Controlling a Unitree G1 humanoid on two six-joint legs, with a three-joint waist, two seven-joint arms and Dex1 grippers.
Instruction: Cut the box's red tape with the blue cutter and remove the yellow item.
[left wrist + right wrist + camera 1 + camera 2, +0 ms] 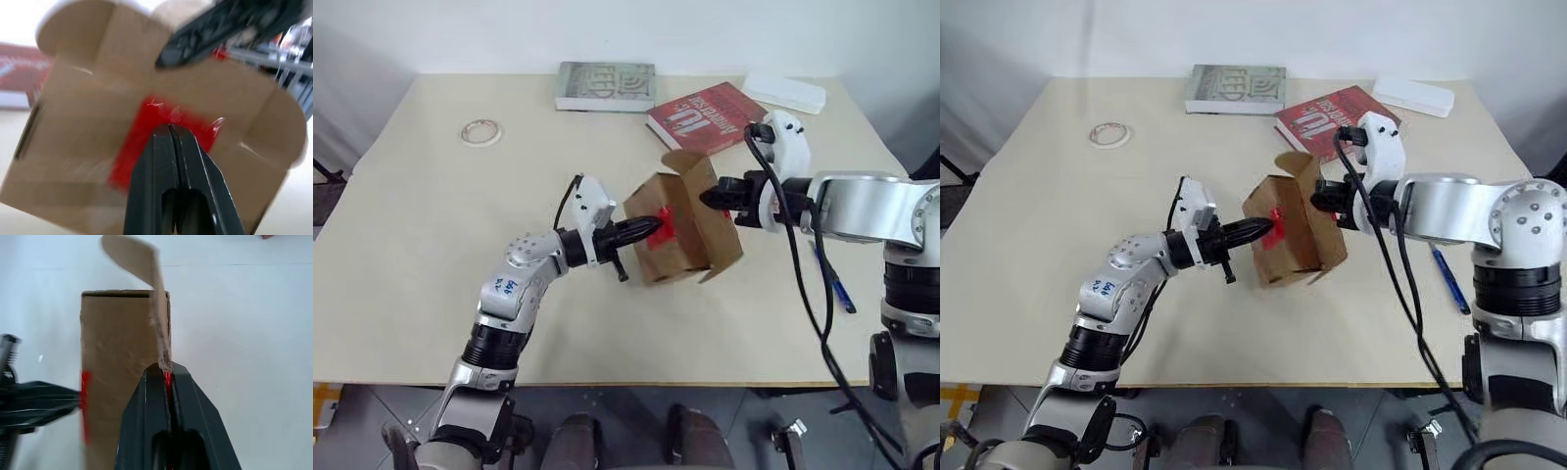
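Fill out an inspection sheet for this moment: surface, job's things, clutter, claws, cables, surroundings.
Surface: pale table, bare in front.
Job's things: box lifted and tilted between both claws, flaps open, red tape on its side; blue cutter lying on the table at the right; yellow item not seen.
Clutter: grey book, red book, white block, tape roll.
Claws: left claw shut, tip on the tape; right claw shut on a flap.
Cables: black cable hanging from the right arm.
Surroundings: pale wall behind.
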